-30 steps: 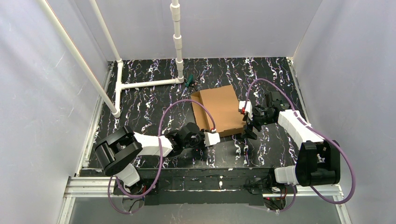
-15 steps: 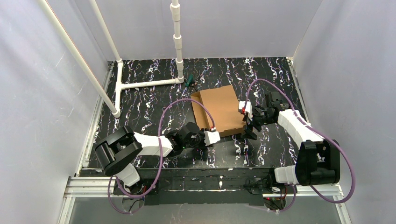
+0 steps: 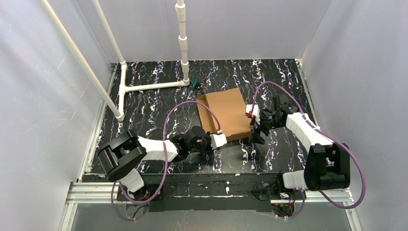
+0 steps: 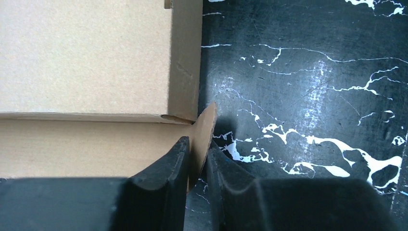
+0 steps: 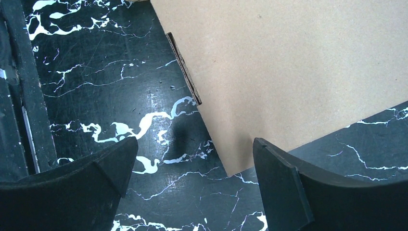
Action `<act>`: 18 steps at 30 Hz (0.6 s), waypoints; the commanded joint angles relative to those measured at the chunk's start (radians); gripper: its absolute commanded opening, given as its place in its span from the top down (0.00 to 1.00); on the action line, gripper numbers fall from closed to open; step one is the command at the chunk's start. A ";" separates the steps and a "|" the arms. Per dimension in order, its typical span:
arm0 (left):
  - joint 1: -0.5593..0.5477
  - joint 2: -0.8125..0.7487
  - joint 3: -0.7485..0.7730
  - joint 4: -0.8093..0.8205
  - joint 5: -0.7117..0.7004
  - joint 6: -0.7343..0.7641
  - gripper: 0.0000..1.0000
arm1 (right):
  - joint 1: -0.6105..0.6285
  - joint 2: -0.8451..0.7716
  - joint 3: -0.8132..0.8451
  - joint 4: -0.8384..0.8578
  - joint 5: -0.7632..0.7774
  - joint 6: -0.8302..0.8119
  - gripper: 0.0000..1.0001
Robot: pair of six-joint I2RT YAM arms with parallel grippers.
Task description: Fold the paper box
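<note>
A black marbled desk (image 3: 144, 110) sits between pale walls, with a white pipe frame (image 3: 154, 86) at its far left. The left hand (image 4: 197, 148) is pinched narrow on a small corner tab (image 4: 206, 120) of the paper box (image 3: 226, 110), which lies mid-desk between the two hands. The right hand (image 5: 192, 163) gapes wide above the box's near right corner, gripping nothing. The tab looks thin, though the view is tight. A hard tug could tear it or drag the whole box sideways.

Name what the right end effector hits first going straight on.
Probably the corner of the paper box, which sits between the open fingers of the right end effector; possibly the table beside it, depth being unclear.
</note>
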 commanded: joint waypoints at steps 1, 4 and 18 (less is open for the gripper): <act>-0.004 -0.023 -0.013 0.027 0.004 -0.015 0.86 | 0.000 0.010 0.026 -0.024 -0.017 -0.008 0.02; -0.004 -0.024 -0.020 0.030 0.001 -0.025 0.91 | 0.000 0.013 0.027 -0.026 -0.016 -0.009 0.02; -0.003 -0.010 -0.059 0.071 -0.034 -0.102 1.00 | 0.001 0.029 0.020 0.045 0.046 0.075 0.02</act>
